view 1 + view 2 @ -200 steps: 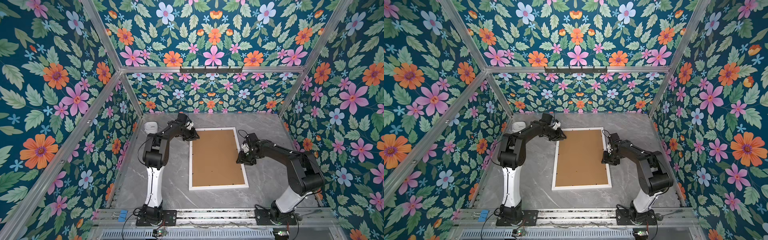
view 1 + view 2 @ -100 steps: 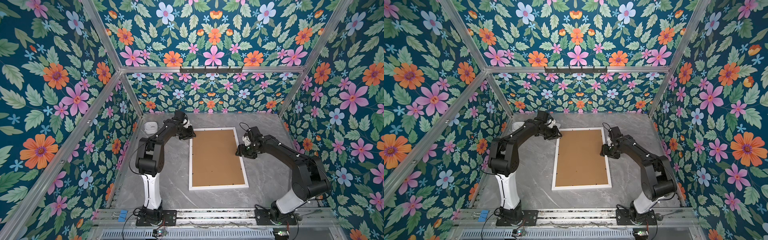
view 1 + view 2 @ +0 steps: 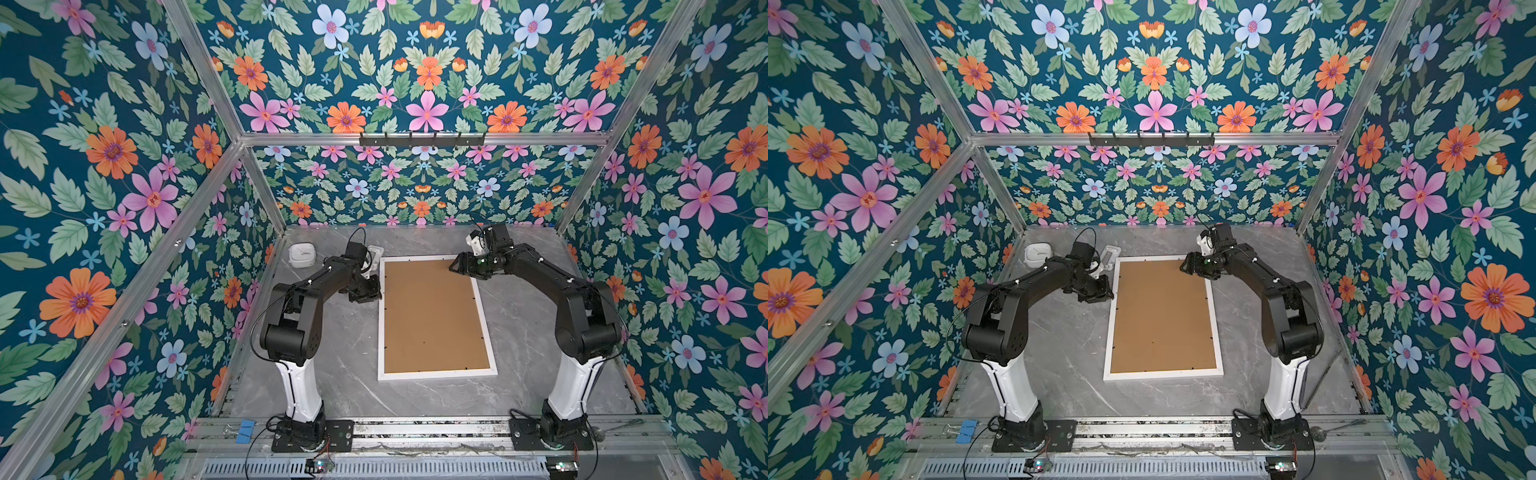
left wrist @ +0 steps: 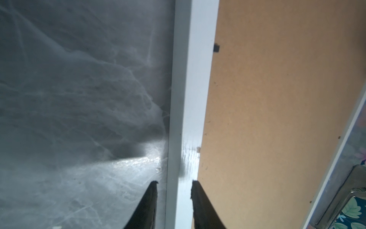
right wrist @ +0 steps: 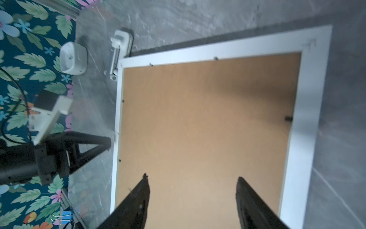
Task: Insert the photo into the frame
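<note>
The frame [image 3: 436,375] lies flat and back-up in the middle of the grey marbled surface [image 3: 332,357]. Its long sides run near to far, slightly skewed in both top views [image 3: 1163,375]. The recess is filled edge to edge by the brown backing board [image 3: 432,316], and small black tabs sit along the inner rim. The photo is not visible in any view, and whether it lies under the board cannot be told. The frame's far-left corner sits just beside a small white gadget [image 3: 376,252]. A white rounded box [image 3: 302,254] stands farther left, in the far-left corner of the surface, apart from the frame. Bare surface runs along both long sides and along the near short side down to the base rail, where a blue clip [image 3: 245,428] sits. Room at the far side is narrower. The left fingers [image 3: 374,295] are at the frame's left long rim, toward its far end. In the left wrist view the two fingers [image 4: 148,204] straddle the white rim [image 4: 190,89], one over the surface, the other over the seam of rim and board [image 4: 277,99]. They are parted a little, with a strip of grey showing between the outer finger and the rim, and nothing is clamped. The right fingers [image 3: 455,268] hang over the board at the far-right corner. In the right wrist view the fingers [image 5: 136,204] are spread wide with the board [image 5: 208,119] between them, gripping nothing. The tips are clear above the board.
</note>
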Tool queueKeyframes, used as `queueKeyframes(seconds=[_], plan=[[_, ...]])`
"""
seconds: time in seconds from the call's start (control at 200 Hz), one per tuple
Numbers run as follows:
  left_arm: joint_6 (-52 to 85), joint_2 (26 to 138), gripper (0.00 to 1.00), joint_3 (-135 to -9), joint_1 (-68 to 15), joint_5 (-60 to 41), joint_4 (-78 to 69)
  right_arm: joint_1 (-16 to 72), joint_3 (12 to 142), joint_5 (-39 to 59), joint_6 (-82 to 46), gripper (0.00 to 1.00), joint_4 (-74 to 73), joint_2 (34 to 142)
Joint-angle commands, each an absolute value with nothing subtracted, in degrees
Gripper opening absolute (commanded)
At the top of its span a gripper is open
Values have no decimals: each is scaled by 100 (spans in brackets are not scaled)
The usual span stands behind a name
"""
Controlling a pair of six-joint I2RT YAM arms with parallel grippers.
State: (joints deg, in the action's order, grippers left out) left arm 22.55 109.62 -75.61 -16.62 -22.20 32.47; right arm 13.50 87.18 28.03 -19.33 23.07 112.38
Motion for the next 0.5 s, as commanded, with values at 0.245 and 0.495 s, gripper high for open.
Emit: queueKeyframes(seconds=[0.245,0.495], plan=[[2212,11214,33,-7570,-1934,-1991,3128,1029,10036,4098,-2511,69,1554,12747],[2215,11376,25,-7583,-2040,-1775,3159,1022,11196,4430,-2751,69,1565,13772]])
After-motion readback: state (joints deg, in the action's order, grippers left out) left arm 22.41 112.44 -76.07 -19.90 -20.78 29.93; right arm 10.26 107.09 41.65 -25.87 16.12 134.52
